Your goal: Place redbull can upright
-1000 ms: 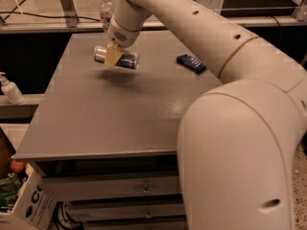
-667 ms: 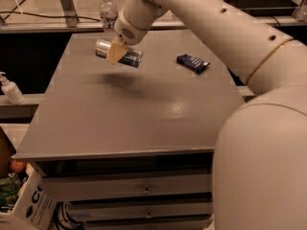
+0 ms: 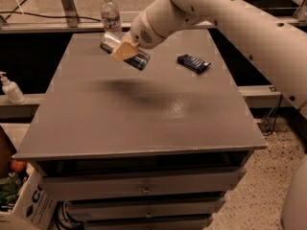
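The gripper (image 3: 123, 51) holds the redbull can (image 3: 139, 60) near the far left corner of the bench (image 3: 144, 123).
Its fingers clamp the can's middle; the can is tilted, lifted off the surface, its shadow beneath it.

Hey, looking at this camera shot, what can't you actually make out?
- Can middle: covered by the gripper, which holds it tilted above the table's far left.
- Gripper's far finger: behind the can.
- Bottle base: hidden behind the can.
- Wrapper print: too small to read.
- Arm: cut off by the right edge.
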### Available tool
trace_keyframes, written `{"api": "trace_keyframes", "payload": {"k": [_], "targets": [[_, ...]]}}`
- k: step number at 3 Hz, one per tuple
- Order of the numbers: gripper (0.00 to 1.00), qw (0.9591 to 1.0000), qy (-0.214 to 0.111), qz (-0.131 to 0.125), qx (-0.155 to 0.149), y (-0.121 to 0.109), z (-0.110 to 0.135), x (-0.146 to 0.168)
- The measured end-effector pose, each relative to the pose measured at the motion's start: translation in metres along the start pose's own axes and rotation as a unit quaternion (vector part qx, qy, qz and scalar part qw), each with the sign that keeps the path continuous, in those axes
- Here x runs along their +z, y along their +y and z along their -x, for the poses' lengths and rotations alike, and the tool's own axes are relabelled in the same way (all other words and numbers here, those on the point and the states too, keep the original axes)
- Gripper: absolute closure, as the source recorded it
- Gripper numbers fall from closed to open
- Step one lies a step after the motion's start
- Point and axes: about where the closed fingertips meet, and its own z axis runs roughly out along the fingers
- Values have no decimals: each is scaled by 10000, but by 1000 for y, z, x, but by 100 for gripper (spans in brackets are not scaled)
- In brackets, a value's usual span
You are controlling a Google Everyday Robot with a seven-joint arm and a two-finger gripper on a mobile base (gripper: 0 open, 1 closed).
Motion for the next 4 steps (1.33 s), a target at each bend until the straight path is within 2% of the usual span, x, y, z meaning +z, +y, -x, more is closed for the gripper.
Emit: {"api": "trace_keyframes", "payload": {"k": [1,2,4], "targets": [[100,9986,-504,1,175,7,-5,-15],[100,9946,-992,24,310,18,-12,-27],[100,9835,-1783,15,311,34,-21,-45]]}}
